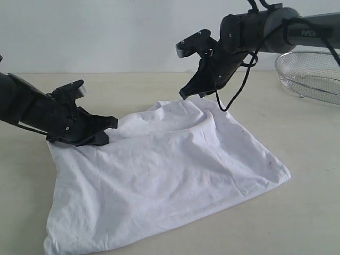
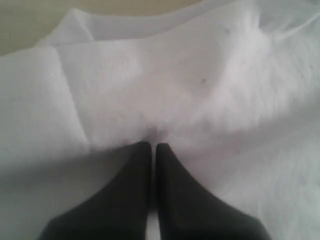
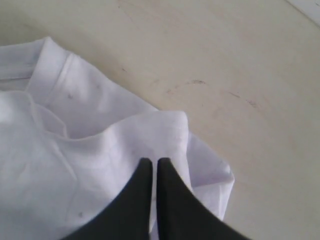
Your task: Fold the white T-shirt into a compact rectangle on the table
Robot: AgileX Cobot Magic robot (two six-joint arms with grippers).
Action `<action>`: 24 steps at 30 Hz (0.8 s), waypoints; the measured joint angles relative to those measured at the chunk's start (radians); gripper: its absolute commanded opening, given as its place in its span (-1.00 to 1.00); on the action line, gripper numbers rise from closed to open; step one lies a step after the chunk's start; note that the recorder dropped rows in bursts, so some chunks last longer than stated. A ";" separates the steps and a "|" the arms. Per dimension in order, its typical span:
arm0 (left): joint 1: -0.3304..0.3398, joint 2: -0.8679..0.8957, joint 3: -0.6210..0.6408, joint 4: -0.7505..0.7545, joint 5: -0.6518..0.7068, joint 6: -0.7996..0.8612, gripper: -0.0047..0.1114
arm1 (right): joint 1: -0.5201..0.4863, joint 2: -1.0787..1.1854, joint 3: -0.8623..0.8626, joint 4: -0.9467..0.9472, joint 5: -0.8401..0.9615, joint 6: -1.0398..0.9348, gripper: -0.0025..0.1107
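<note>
The white T-shirt (image 1: pixel 170 170) lies crumpled on the table (image 1: pixel 308 212), plain side up, with its far edge lifted off the surface. At the shirt's left far corner, my left gripper (image 1: pixel 109 127) is low and shut on a pinch of the cloth. In the left wrist view the fabric (image 2: pixel 200 85) puckers at the closed tips of that gripper (image 2: pixel 153 145). My right gripper (image 1: pixel 184 94) hangs higher at the back and is shut and empty just above the far part of the shirt. The right wrist view shows a fold of shirt (image 3: pixel 90 150) below its empty tips (image 3: pixel 154 161).
A silver wire-mesh basket (image 1: pixel 311 74) stands at the far right of the table. Bare beige tabletop (image 3: pixel 240 75) runs behind and to the right of the shirt. The shirt's near left corner reaches the bottom edge of the exterior view.
</note>
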 measured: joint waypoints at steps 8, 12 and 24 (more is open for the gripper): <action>0.007 0.004 -0.005 0.000 0.011 -0.009 -0.84 | 0.000 0.084 0.000 0.053 0.008 -0.053 -0.96; 0.007 0.004 -0.005 0.004 0.011 -0.019 -0.84 | 0.000 0.107 -0.002 0.102 -0.011 -0.092 -0.96; 0.007 0.002 -0.016 0.143 0.023 -0.168 -0.84 | -0.047 0.174 -0.094 -0.242 -0.082 0.279 -0.96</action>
